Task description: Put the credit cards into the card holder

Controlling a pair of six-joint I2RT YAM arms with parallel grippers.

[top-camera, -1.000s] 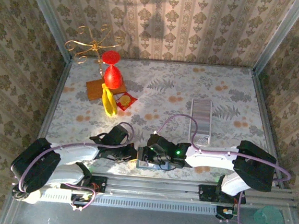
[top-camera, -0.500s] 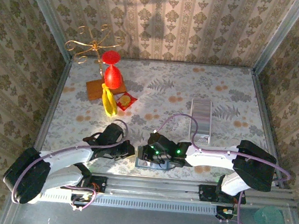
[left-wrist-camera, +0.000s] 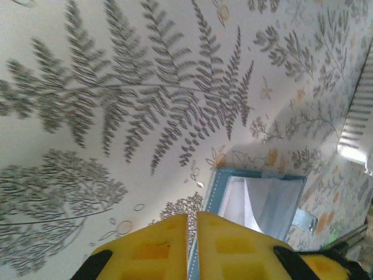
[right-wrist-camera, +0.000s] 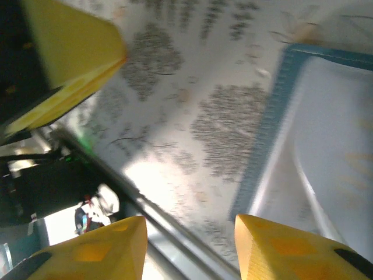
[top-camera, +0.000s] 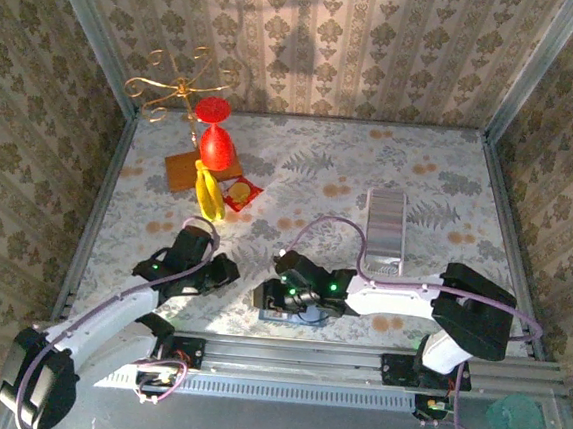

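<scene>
Now the card holder (left-wrist-camera: 263,197), flat, with a stitched teal border and a pale inside, lies on the fern-printed counter (top-camera: 450,179) near its front edge. The right end effector (right-wrist-camera: 189,227) is spread at its border; the left end effector (left-wrist-camera: 192,219) has its yellow fingers pressed together.

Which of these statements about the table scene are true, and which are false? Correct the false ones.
1. The left tool is shut. True.
2. The right tool grips the card holder. False: it is open, and the holder lies flat beside it.
3. The card holder lies near the front edge of the table. True.
4. The red object stands on the table's right side. False: it stands at the far left.
</scene>
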